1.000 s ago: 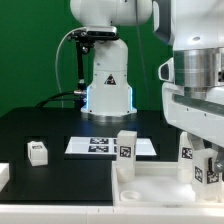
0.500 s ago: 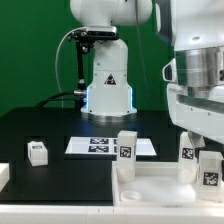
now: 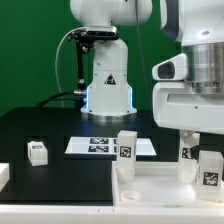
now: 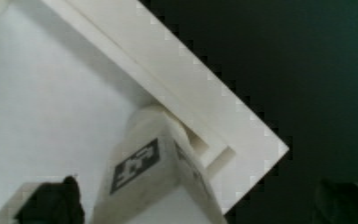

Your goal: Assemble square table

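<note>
Square table top (image 3: 150, 187) lies directly beneath the gripper (image 4: 202, 208), with its rimmed corner below the jaws. The jaws stand wide and hold nothing. One leg (image 4: 153, 165) stands upright in that corner, between the fingertips (image 4: 51, 200), its long axis apparently in line with a descent.

The glossy white arm (image 3: 200, 85) carries a black cable (image 3: 70, 62) and triangle sticker (image 3: 109, 79).
</note>
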Controlling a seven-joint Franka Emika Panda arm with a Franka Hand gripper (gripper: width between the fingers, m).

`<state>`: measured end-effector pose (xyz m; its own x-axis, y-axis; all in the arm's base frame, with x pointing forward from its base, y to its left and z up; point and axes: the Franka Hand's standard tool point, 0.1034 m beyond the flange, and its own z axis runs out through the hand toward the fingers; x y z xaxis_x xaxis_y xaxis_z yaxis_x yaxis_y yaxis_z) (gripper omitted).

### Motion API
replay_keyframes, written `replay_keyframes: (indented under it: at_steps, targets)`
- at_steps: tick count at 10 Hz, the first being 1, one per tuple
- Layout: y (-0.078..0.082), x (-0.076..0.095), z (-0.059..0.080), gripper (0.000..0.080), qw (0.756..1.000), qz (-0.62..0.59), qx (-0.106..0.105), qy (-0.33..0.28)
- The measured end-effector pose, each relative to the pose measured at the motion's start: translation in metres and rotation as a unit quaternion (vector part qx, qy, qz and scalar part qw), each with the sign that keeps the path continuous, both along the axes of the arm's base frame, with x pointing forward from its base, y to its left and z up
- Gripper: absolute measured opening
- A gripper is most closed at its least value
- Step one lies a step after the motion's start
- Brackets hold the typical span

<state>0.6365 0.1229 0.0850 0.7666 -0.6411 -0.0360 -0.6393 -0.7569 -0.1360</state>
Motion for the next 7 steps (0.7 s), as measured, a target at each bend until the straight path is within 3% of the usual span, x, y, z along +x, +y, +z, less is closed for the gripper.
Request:
replay_keyframes:
  at_steps: [2,4,6,7]
  targets:
    - [-0.0036,0.0035,-0.0065,0.0648,0.984,0.17,-0.034,-0.031]
    - [-0.0035,0.0034,-0.007,0.0648,0.987,0.158,-0.032,-0.029]
    - [-0.0035,0.0034,-0.0071,0.0384,0.99,0.138,-0.031,-0.027]
    - [-0.0054,0.0032,-0.0075,0.0301,0.993,0.108,-0.03,-0.023]
